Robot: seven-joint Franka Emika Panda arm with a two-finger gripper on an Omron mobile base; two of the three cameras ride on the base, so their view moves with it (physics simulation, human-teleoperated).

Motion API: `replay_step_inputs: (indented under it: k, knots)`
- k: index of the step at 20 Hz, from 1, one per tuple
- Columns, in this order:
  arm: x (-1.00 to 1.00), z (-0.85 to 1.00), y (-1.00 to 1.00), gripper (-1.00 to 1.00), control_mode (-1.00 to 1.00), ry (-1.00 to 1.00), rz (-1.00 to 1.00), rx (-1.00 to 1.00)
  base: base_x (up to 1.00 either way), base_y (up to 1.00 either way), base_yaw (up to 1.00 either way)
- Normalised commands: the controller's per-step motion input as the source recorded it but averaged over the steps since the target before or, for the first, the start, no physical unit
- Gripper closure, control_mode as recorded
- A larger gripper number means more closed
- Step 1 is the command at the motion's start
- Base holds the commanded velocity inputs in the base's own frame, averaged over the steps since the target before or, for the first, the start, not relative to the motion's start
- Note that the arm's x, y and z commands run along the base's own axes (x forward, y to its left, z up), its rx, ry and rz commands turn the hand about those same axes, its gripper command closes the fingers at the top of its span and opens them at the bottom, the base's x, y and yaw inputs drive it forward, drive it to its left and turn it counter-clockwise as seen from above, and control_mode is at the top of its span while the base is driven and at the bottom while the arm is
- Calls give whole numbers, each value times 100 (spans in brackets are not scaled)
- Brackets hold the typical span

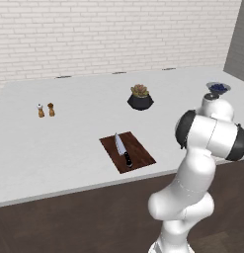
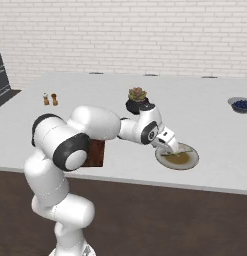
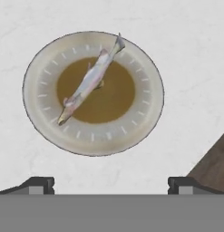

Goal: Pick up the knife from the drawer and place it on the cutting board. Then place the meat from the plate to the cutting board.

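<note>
Dark fingertips (image 3: 38, 183) of my pincer (image 3: 111, 185) are standing wide apart and holding nothing, hovering over the pale counter (image 3: 190, 54) just short of the plate (image 3: 145, 113). From the right base camera my pincer (image 2: 171, 148) is hanging at the plate's (image 2: 191, 163) near-left edge.

On that plate the meat (image 3: 88, 84) is lying, and it is looking like a slim silvery fish stretched slantwise across the brown centre, tail reaching over the rim. I am judging it light, soft and probably slippery, apt to bend or slide if pinched at either thin end. I am thinking the thick middle of the body is the place to grip, jaws set across its narrow width, low enough to catch it against the shallow dish.

Further off, the cutting board (image 1: 138, 160) is lying near the counter's front edge, well apart from the plate, and the knife (image 1: 121, 148) is already resting on it, so the fish is what is left.
</note>
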Motion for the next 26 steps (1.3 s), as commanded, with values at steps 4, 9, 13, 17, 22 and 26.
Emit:
replay_step_inputs:
  k: [4,9,13,17,22,26]
  knots:
    - [38,-11,-36,-100,-100,0,-13,2,0,0,0]
    - [47,-41,-19,-100,-100,1,-6,9,0,0,0]
    - [53,-37,-19,-100,-100,0,-3,7,0,0,0]
    - [42,-35,-21,-100,-100,0,-3,4,0,0,0]
    - [27,-49,-13,-100,-100,0,-1,1,0,0,0]
    - [13,-50,-1,-100,-100,0,0,0,0,0,0]
